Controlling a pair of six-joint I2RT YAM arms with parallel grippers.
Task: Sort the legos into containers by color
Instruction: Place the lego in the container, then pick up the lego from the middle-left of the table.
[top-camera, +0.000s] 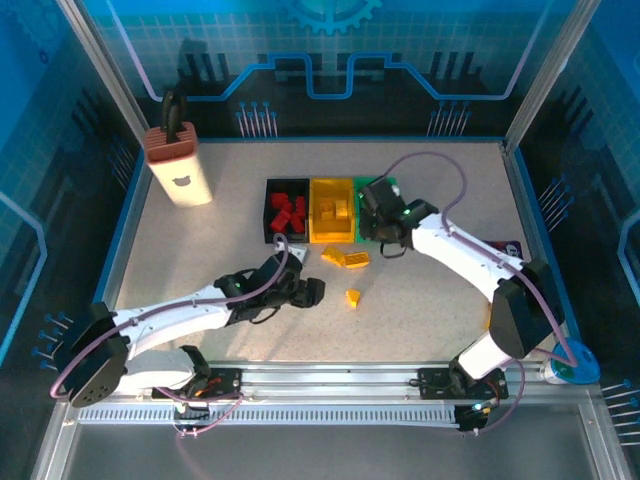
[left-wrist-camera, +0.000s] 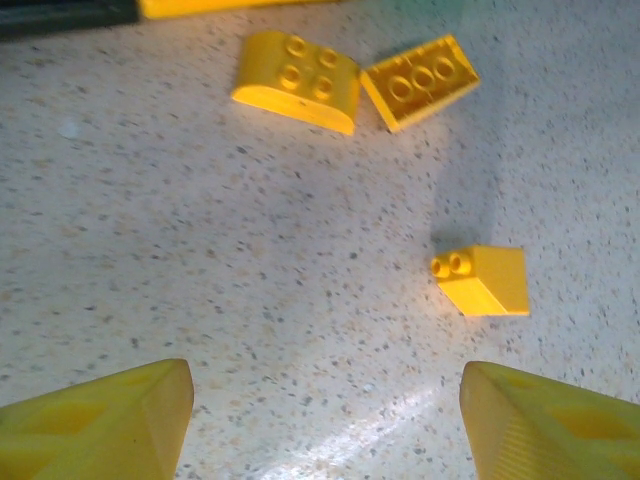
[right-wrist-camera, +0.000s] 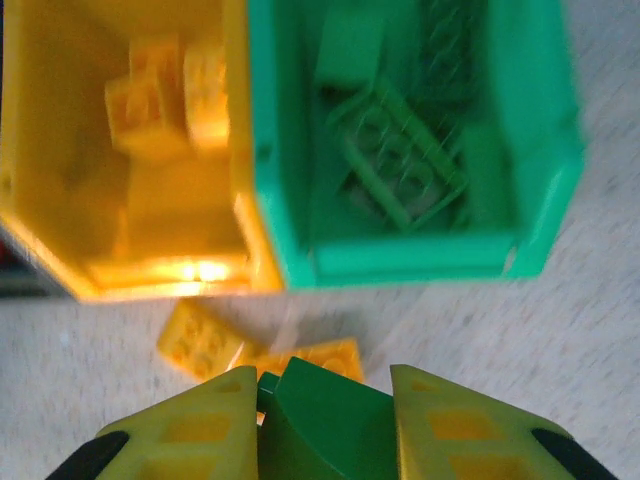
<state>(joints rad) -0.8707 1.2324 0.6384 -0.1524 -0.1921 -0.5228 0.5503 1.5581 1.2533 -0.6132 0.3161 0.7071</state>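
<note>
While pinching a green lego (right-wrist-camera: 320, 430) in right gripper (right-wrist-camera: 322, 388) near its matching green bin (right-wrist-camera: 545, 180), holds left gripper (left-wrist-camera: 325, 380) open over yellow legos (left-wrist-camera: 483, 280).

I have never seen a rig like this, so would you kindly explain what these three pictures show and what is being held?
Two robot arms are bolted at the edge of a table. One picture looks down from above; the other two come from a camera on each wrist. The left gripper is open, with three loose yellow bricks lying ahead of it. The right gripper is shut on a green brick, near the green bin. Beside that are a yellow bin and a black bin holding red bricks. A beige box stands far left.
</note>
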